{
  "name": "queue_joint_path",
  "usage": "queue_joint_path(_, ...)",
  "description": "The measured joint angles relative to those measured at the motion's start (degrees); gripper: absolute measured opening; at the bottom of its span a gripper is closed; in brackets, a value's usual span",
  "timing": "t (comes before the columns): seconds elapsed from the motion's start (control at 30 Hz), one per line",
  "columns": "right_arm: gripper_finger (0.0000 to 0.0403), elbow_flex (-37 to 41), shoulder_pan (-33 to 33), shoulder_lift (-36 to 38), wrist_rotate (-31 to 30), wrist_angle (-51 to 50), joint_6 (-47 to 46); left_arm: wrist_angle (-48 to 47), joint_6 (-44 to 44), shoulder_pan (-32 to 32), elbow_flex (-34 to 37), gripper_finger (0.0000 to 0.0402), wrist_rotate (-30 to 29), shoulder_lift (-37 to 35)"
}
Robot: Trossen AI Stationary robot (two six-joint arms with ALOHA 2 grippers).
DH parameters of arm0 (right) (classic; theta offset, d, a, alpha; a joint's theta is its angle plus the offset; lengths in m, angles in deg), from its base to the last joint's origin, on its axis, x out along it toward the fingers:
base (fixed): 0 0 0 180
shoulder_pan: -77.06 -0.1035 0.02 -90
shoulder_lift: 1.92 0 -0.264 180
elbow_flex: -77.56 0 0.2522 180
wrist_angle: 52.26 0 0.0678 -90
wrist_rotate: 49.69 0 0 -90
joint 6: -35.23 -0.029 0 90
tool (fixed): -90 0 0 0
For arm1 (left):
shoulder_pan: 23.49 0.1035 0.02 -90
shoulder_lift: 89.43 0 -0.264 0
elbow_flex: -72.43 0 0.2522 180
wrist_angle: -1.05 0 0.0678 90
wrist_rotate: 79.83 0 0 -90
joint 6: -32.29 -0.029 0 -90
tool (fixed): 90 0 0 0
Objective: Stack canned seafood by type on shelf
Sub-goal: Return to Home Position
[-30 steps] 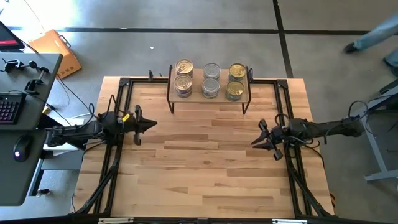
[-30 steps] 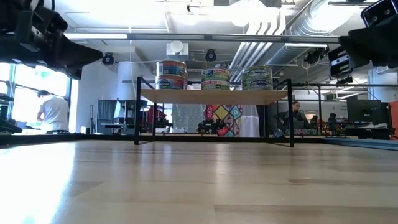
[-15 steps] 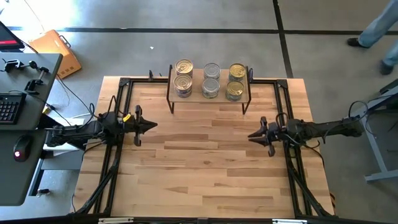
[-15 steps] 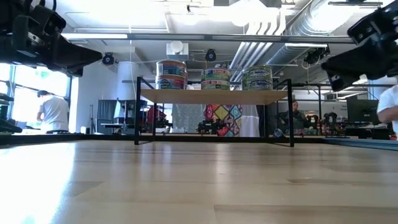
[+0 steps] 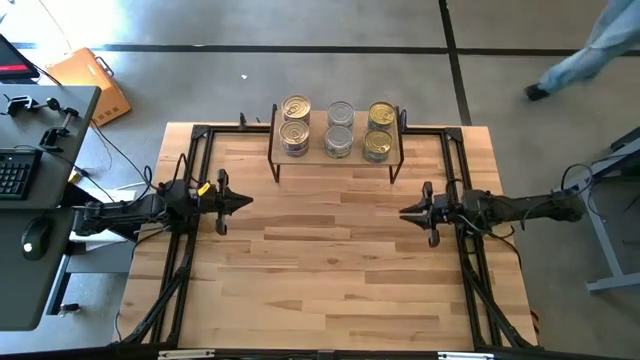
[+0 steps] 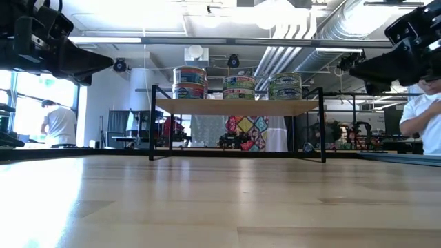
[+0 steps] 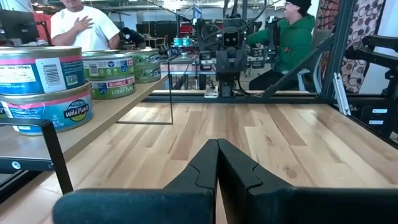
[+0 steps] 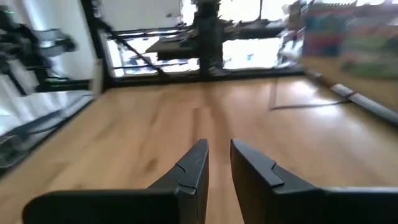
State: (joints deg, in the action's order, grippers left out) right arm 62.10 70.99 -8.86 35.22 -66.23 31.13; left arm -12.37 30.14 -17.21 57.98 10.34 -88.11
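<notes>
Canned seafood is standing stacked on the shelf, with both arms hanging clear
The left gripper, jaws together, and the right gripper, jaws a sliver apart, are hovering over the tabletop; any swing clipping the shelf legs risks toppling the stacks

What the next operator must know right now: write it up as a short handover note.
Left claw: shut, empty, above the table, left side.
Right claw: fingers slightly apart, empty, above the right side.
Tins: all those in view stand on the shelf, in six stacks across three columns. Gold lids are in the outer columns, silver in the middle one.
Done: stacking looks complete.
Left: probably only parking both arms. Check the stack alignment.
</notes>
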Motion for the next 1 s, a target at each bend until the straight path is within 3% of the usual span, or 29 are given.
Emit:
queue_joint_path(0.13, 0.0059, 0.0, 2.8, 3.5, -3.7, -0.4, 3.1, 0.0, 0.0, 0.0, 0.0, 0.0, 0.0, 0.0)
queue_joint_path(0.23, 0.0059, -0.1, 5.8, 7.0, 0.3, -1.7, 4.6, 0.0, 0.0, 0.0, 0.0, 0.0, 0.0, 0.0)
queue_joint_path(0.4, 0.0059, 0.6, 10.9, 6.1, 6.3, -0.4, 5.5, 0.0, 0.0, 0.0, 0.0, 0.0, 0.0, 0.0)
queue_joint_path(0.57, 0.0059, 1.1, 12.0, 6.2, 15.6, 2.6, 10.4, 0.0, 0.0, 0.0, 0.0, 0.0, 0.0, 0.0)
queue_joint_path(0.7, 0.0059, 1.1, 12.0, 5.0, 12.8, 2.2, 10.4, 0.0, 0.0, 0.0, 0.0, 0.0, 0.0, 0.0)
queue_joint_path(0.83, 0.0059, 1.1, 12.0, 3.7, 5.6, 1.2, 3.7, 0.0, 0.0, 0.0, 0.0, 0.0, 0.0, 0.0)
queue_joint_path(1.0, 0.0059, 1.1, 11.9, 2.7, 4.6, 1.3, 4.2, 0.0, 0.0, 0.0, 0.0, 0.0, 0.0, 0.0)
